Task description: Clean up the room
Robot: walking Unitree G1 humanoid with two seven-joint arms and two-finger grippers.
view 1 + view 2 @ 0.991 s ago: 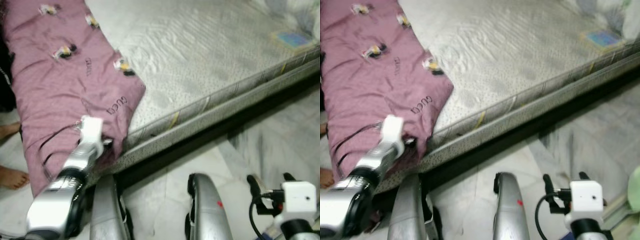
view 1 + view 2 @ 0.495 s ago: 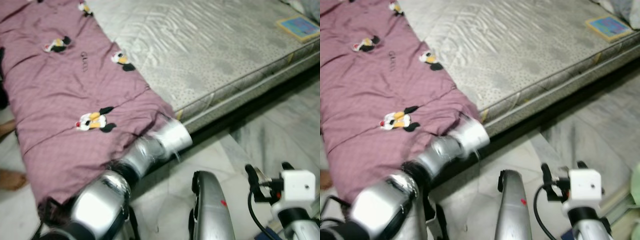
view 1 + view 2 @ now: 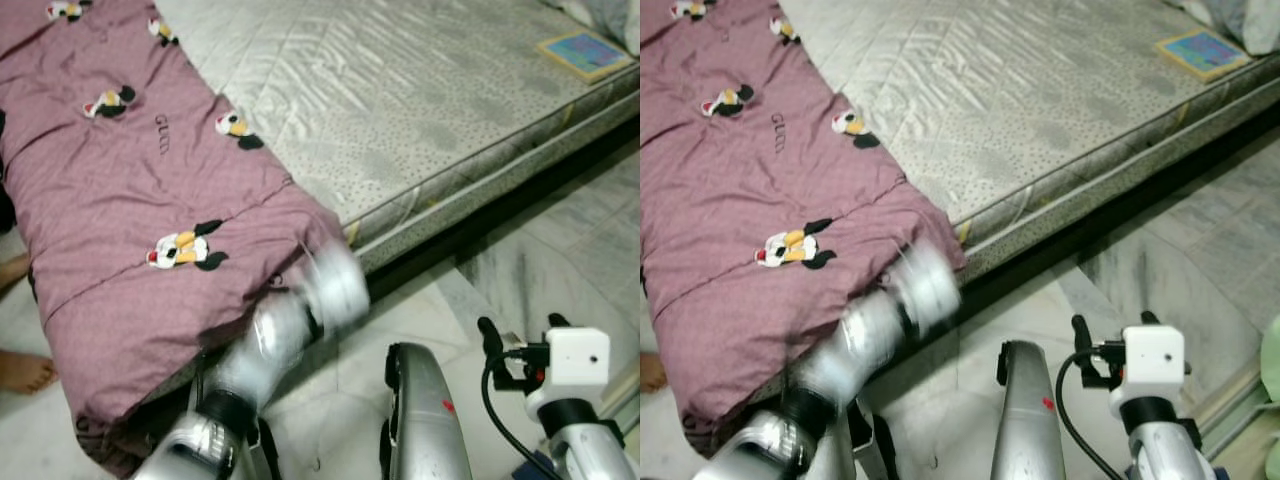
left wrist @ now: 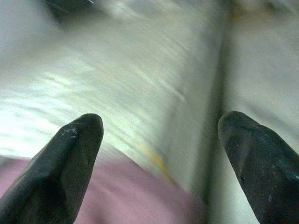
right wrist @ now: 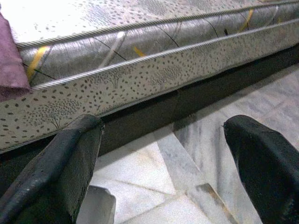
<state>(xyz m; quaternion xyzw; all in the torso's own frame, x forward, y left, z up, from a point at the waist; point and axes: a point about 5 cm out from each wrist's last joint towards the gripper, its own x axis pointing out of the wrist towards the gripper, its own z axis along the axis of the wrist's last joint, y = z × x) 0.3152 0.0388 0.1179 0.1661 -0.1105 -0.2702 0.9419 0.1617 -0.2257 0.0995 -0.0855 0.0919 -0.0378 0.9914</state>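
A: Blanket [image 3: 130, 230], mauve with small cartoon-mouse prints, takes the upper left of the head views. It lies over the left part of the mattress [image 3: 420, 110] and hangs down past the bed's edge toward the marble floor [image 3: 340, 370].

B: And the left tool?

A: Its silver arm [image 3: 300, 320] comes up from the lower left, motion-blurred, just at the blanket's lower right corner by the mattress edge. In the left wrist view the left tool [image 4: 159, 140] has its two black fingers [image 4: 60, 163] spread wide apart, with nothing between them; pink cloth and the pale mattress side lie blurred beyond. I can't tell whether it touches the cloth.

B: The right one?

A: The right tool [image 5: 163, 154] hangs low at the lower right of the head views, over the floor. Its fingers are spread too, empty; past them are the mattress's speckled side, the dark gap under the bed and the marble tiles.

B: Anything else around?

A: A small blue-covered book [image 3: 588, 52] sits on the mattress at the upper right. A person's bare foot [image 3: 22, 372] rests on the floor at the left edge, beside the hanging blanket.
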